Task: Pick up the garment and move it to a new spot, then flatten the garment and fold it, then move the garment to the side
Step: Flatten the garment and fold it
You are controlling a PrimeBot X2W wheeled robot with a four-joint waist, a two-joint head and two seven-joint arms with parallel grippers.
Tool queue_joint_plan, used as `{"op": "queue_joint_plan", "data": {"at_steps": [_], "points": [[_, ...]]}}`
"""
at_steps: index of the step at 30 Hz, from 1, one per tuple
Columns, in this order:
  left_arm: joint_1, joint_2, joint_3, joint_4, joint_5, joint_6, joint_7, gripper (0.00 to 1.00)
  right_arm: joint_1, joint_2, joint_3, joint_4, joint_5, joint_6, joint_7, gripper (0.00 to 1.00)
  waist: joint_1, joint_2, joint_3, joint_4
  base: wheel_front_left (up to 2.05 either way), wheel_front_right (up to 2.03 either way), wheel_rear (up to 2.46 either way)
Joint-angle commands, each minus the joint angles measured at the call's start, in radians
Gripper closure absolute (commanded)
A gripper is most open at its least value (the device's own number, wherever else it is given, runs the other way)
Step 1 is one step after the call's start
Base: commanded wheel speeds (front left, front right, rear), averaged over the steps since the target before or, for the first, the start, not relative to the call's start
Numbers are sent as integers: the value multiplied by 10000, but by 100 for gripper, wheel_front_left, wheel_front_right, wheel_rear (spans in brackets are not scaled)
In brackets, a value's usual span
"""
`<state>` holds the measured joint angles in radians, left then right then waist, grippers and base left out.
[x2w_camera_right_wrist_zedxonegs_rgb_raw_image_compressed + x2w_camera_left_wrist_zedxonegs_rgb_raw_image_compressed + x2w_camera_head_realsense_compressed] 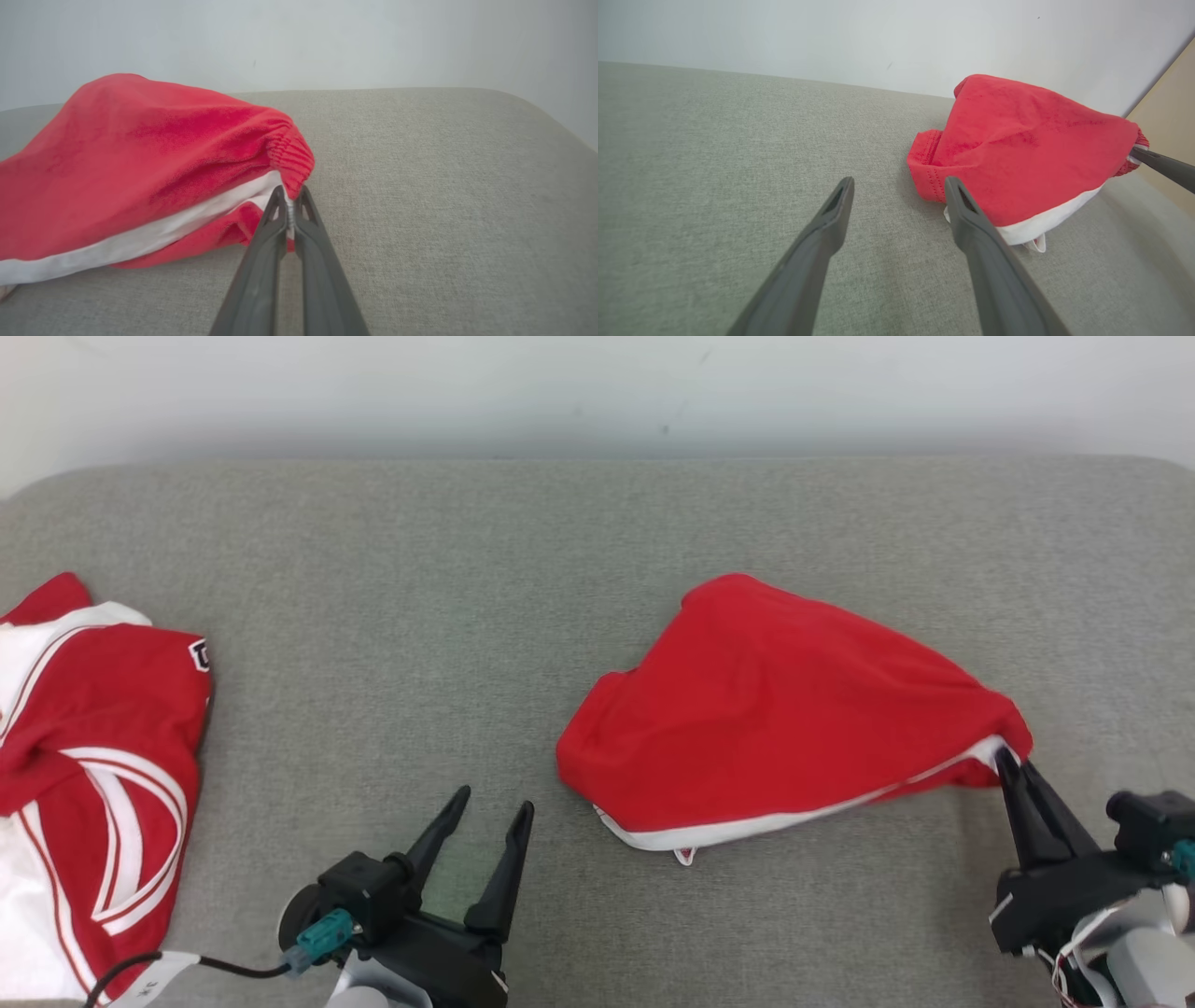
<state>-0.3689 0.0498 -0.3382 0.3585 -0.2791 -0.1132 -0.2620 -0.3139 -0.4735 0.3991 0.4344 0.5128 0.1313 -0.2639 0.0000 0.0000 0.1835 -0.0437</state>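
— Position of the crumpled red fabric garment with the white side stripe (pixel 775 709)?

— It was seen on the grey woven cushion surface (pixel 467 569), right of centre in the head view, with its gathered elastic end lifted at the near right and its hemmed end drooped onto the cushion at the left.

— And the right gripper (pixel 1006 763)?

— Its two dark fingers were pressed together on the white-trimmed corner by the elastic, as was shown plainly in the right wrist view (pixel 290 205). The cloth was drawn taut toward that pinch.

— The left gripper (pixel 495 807)?

— Its jaws were held apart, with nothing between them, above bare cushion. In the left wrist view the garment (pixel 1027 154) was found ahead and to the right of that gripper (pixel 899 184), its hemmed edge just beside the right-hand finger.

— So the long axis?

— It was judged to run from the pinched elastic corner leftward to the free hem. That free end lay nearer the left arm, so a short reach rightward was judged sufficient for a second grasp. A second red-and-white garment (pixel 93 756) was left at the far left, well apart.
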Motion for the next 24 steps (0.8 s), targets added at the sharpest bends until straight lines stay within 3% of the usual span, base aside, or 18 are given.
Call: {"op": "queue_joint_plan", "data": {"at_steps": [1, 2, 3, 4, 14, 24], "points": [[112, 17, -72, 103, -106, -38, -46, 0, 170, 3, -35, 77, -48, -10, -8, 100, 0, 0, -110, -145, 0, 0, 0], [129, 17, -142, 175, -218, -53, -46, 0, 225, 46, -103, 233, -40, -10, -8, 100, 0, 0, -121, -195, 0, 0, 0], [126, 17, -224, 230, -247, -68, -46, 0, 254, 89, -145, 343, -4, -10, -8, 40, 0, 0, -132, -247, 0, 0, 0], [120, 17, -302, 297, -297, -57, -46, 0, 254, 146, -135, 375, -9, -10, -9, 0, 0, 0, -139, -314, 0, 0, 0], [-614, 15, -619, 1067, -1056, -119, -46, 0, 569, 664, -940, -114, -590, -10, -7, 0, 0, 0, 161, -1234, 0, 0, 0], [-1905, 17, -277, 2409, -1191, -152, -46, 0, 502, 1173, -896, -382, -748, -10, -7, 0, 0, 0, 635, -1966, 0, 0, 0]]}}
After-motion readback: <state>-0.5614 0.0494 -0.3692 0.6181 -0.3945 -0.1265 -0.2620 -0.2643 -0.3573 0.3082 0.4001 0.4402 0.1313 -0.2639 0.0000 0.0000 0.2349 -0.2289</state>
